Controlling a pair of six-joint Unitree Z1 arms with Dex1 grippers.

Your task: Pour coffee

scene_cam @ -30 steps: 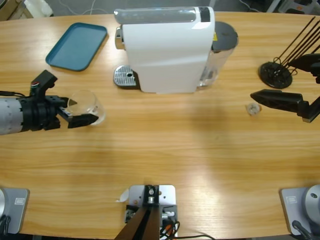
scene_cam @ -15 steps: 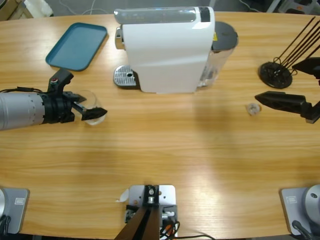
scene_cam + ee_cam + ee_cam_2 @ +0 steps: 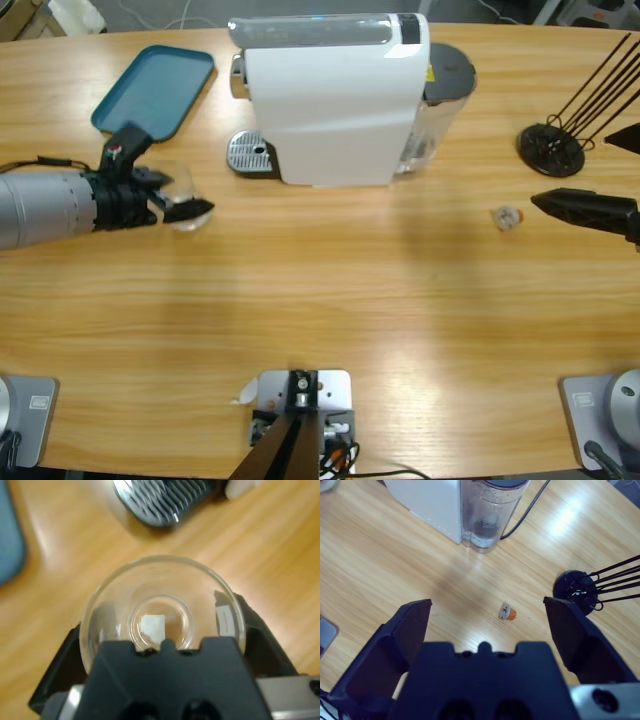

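Note:
My left gripper (image 3: 186,208) is shut on a clear glass tumbler (image 3: 180,196), held just left of the white coffee machine (image 3: 330,100) and short of its metal drip tray (image 3: 250,153). The left wrist view looks down into the tumbler (image 3: 162,605), a black jaw on each side of it. At its bottom there is no coffee. The drip tray (image 3: 160,500) shows ahead of the glass. My right gripper (image 3: 590,210) hangs open at the far right edge, with a small orange capsule (image 3: 507,612) on the table under its gap.
A blue tray (image 3: 155,90) lies at the back left, close behind the left arm. A black wire rack (image 3: 552,148) stands at the back right, the capsule (image 3: 508,216) in front of it. The machine's water tank (image 3: 490,510) and cable are on its right side.
The left gripper has carried the tumbler away from the table's front, closer to the drip tray, turning its wrist as it went. The right gripper has drawn back toward the right edge.

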